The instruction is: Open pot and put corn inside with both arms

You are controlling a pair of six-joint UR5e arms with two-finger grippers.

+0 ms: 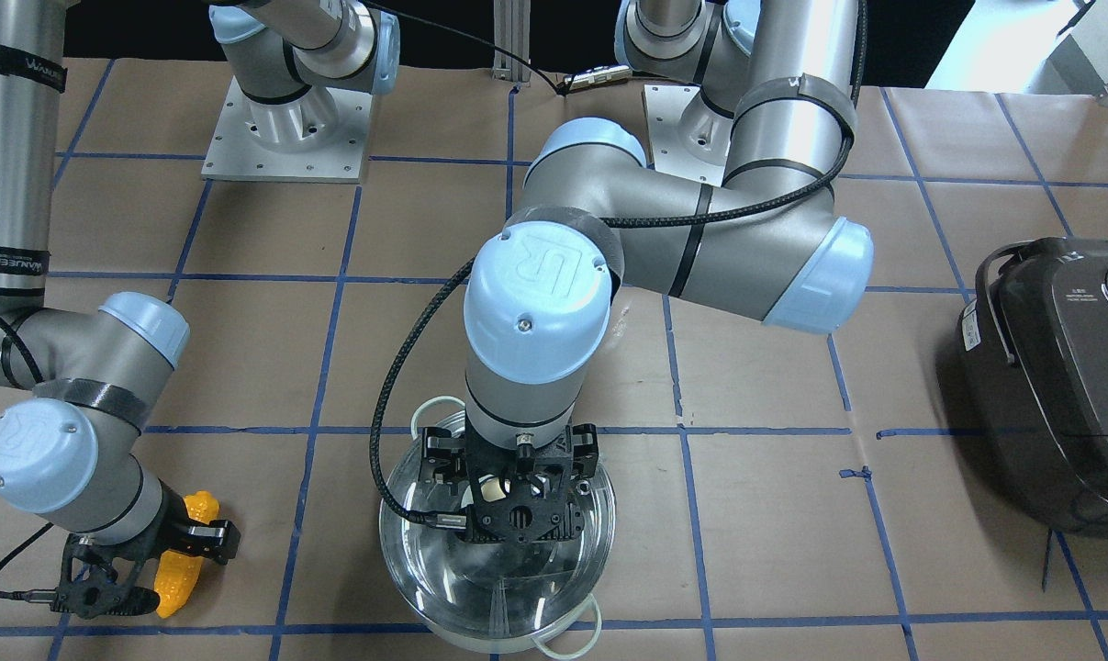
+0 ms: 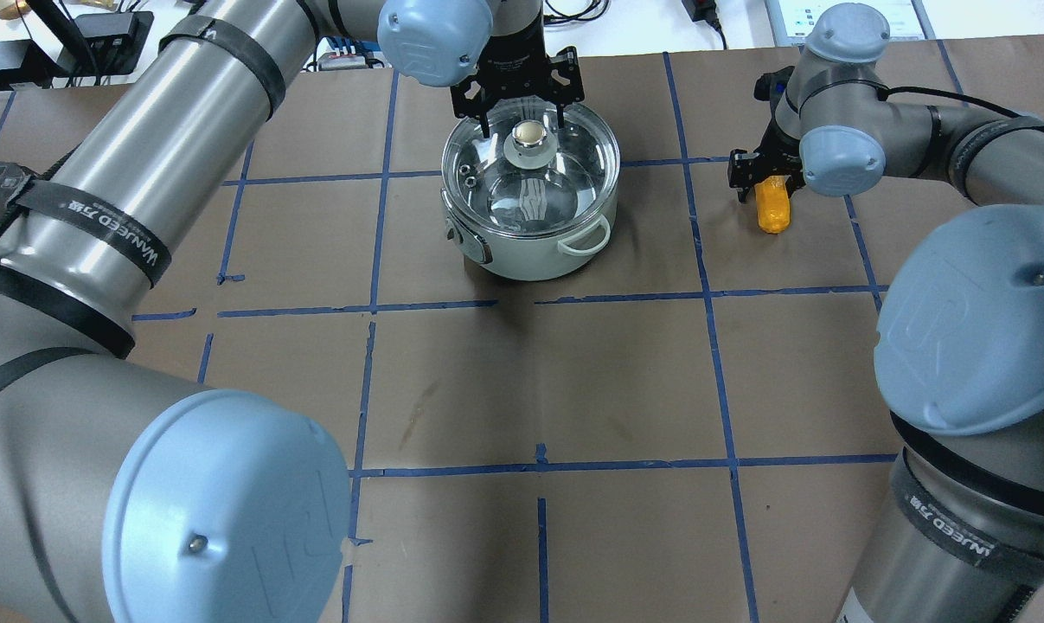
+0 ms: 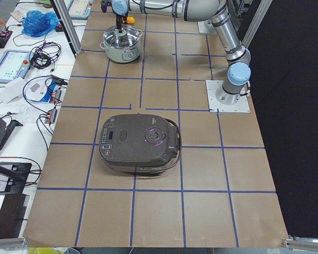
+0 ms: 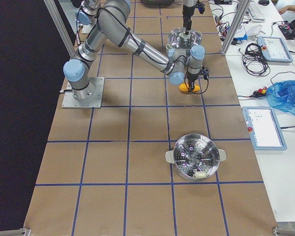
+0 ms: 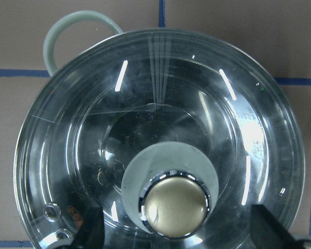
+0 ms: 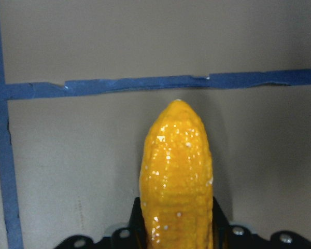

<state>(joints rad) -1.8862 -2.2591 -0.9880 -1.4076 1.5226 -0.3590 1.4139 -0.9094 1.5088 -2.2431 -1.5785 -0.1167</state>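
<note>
The pot [image 2: 526, 255] stands at the far middle of the table with its glass lid [image 2: 530, 195] on. My left gripper [image 2: 523, 130] hangs over the lid, open, with its fingers on either side of the round knob [image 5: 173, 207] and not touching it. The corn [image 2: 771, 208] lies at table level to the pot's right. My right gripper [image 2: 771, 186] is closing on the corn's [image 6: 179, 171] thick end, and the tapered tip points away from it. From the front, the corn [image 1: 175, 588] sits under that gripper [image 1: 182, 555].
A dark grey rice cooker [image 1: 1058, 386] sits well off on my left side, also seen along the table [image 3: 140, 143]. A steel steamer insert [image 4: 195, 162] lies further along on my right side. Blue tape lines grid the brown table [image 2: 539, 381].
</note>
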